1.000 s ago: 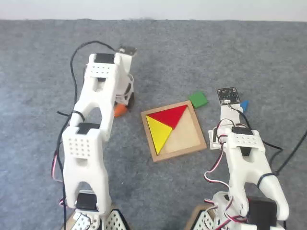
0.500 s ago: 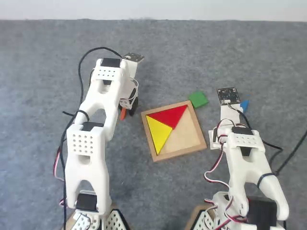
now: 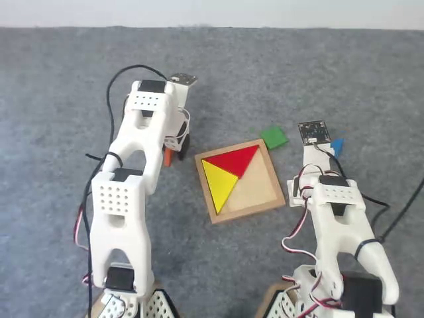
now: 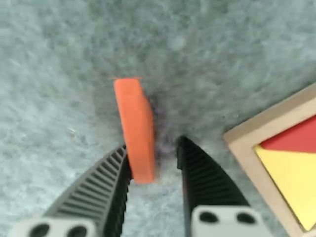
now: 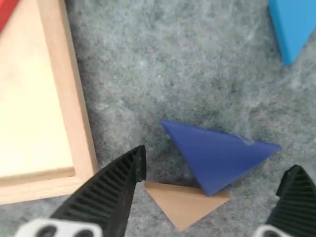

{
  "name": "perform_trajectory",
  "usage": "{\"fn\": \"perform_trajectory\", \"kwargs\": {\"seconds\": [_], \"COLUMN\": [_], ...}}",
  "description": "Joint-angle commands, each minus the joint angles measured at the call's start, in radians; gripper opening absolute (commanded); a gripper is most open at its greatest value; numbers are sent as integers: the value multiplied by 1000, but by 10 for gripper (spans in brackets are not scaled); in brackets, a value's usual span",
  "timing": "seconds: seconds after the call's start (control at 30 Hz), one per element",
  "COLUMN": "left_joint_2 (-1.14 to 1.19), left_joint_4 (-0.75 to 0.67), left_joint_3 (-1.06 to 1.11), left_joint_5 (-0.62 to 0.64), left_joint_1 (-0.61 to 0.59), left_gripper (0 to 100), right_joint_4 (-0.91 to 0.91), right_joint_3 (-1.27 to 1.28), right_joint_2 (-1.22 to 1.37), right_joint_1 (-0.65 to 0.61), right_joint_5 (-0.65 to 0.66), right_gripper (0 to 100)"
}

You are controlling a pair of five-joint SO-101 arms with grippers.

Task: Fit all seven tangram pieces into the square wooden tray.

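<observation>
Orange piece (image 4: 134, 128) near the surface's middle, up on edge left of the tray (image 3: 249, 209), long axis pointing away from the left gripper (image 4: 153, 165). Straddles it with jaws released, 1 finger touching. Inside the tray, 1 red triangle (image 3: 235, 161), 1 yellow triangle (image 3: 218, 182). Under the wide-open right gripper (image 5: 205, 190), off the tray's right edge, 1 dark blue triangle (image 5: 217, 153) and 1 tan triangle (image 5: 185, 202). Beyond, 1 green square (image 3: 273, 138), 1 light blue piece (image 5: 294, 24).

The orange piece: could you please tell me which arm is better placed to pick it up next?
Left, likely: the left gripper, open, straddles the orange piece beside the tray; the right gripper hangs over the dark blue triangle.
</observation>
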Motion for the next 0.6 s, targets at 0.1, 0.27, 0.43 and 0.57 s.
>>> {"fn": "perform_trajectory", "kwargs": {"seconds": [0.1, 0.27, 0.43, 0.57], "left_joint_2": [-77, -112, -152, -166], "left_joint_4": [31, 66, 91, 86], "left_joint_3": [-22, -25, -24, -24], "left_joint_5": [8, 38, 81, 83], "left_joint_1": [40, 94, 126, 124], "left_gripper": [116, 117, 186, 265], "right_joint_4": [-16, -18, -18, -18], "right_joint_3": [-2, -2, -2, -2], "right_joint_2": [-33, -33, -33, -33], "right_joint_1": [-7, -7, -7, -7], "right_joint_5": [2, 2, 2, 2], "right_gripper": [413, 413, 413, 413]}}
